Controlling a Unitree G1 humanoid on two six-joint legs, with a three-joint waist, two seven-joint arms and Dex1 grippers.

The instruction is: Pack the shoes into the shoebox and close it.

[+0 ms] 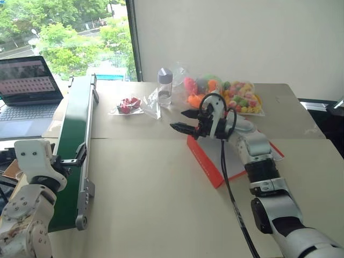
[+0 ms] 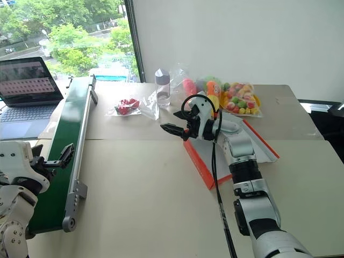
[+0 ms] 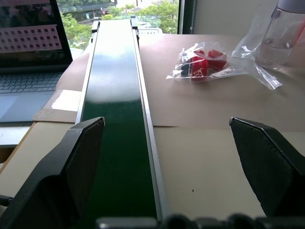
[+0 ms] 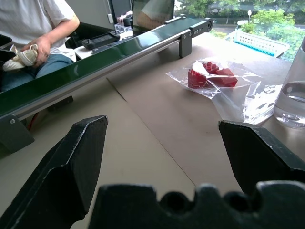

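Observation:
The red-orange shoebox [image 1: 203, 160] lies flat on the table, partly hidden under my right forearm, with white showing beside the arm. My right gripper [image 1: 179, 121] hovers past the box's far left corner, pointing left, open and empty. In the right wrist view a seated person's hand holds one pale cream shoe [image 4: 21, 56] beyond the green conveyor. My left gripper [image 3: 167, 123] stands open and empty at the near left, over the conveyor's near end.
A long green conveyor belt [image 1: 75, 134] runs along the table's left side, with a laptop [image 1: 27, 86] beyond it. At the back stand a clear bottle [image 1: 164, 86], a small bag of red pieces [image 1: 128, 105] and bags of colourful toys [image 1: 231, 95].

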